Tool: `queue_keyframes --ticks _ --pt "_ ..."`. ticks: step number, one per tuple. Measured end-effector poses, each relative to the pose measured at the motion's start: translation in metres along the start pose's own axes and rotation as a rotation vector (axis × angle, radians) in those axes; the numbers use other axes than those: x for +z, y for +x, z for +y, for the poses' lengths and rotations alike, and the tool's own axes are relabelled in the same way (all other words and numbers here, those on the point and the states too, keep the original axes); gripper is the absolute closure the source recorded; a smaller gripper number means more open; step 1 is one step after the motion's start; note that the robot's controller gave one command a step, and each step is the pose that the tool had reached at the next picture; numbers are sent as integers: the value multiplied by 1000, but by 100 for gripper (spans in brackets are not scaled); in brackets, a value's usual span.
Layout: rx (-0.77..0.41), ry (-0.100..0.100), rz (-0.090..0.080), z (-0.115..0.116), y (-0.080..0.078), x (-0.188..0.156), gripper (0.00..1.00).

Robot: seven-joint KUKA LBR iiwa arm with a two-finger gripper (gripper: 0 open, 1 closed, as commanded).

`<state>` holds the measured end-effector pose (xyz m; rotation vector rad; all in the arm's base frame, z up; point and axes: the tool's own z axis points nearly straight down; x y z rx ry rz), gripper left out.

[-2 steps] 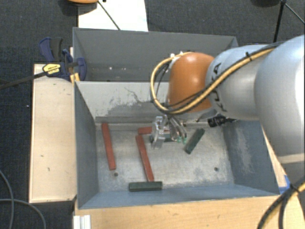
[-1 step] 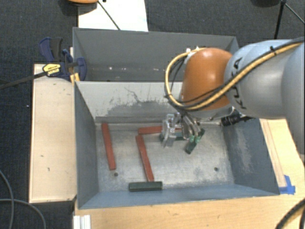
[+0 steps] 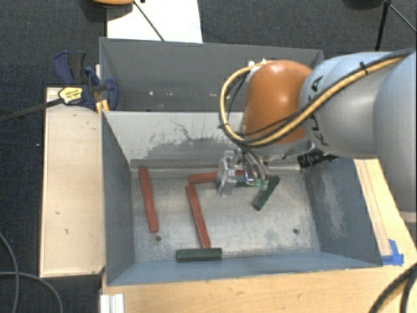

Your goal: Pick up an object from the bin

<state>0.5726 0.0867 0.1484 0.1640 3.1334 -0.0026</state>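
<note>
- The gripper [image 3: 240, 175] hangs low over the grey metal bin [image 3: 120, 175]. I cannot tell if it is open or closed.
- A short, dark green, hard stick [image 3: 266, 194] lies tilted just right of the gripper.
- The stick looks light and stiff. I would grab it across its thin middle.
- A flat red stick [image 3: 202, 178] ends just left of the gripper.
- The bin floor near the gripper is flat, with lots of room.

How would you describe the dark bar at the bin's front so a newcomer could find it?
Start at the grey metal bin and look along the foot of its front wall. A short dark green bar lies flat there, parallel to that wall. The red-brown sticks are longer, and the other dark bar lies slanted beside the gripper.
</note>
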Motion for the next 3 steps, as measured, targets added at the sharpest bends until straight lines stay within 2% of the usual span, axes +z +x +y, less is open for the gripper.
queue_keyframes --ticks 1,2,3 --pt "2 -2 5 1 32 -18 100" --pt "-33 -3 0 4 31 -4 100" --pt "-18 -2 2 16 35 -79 100"
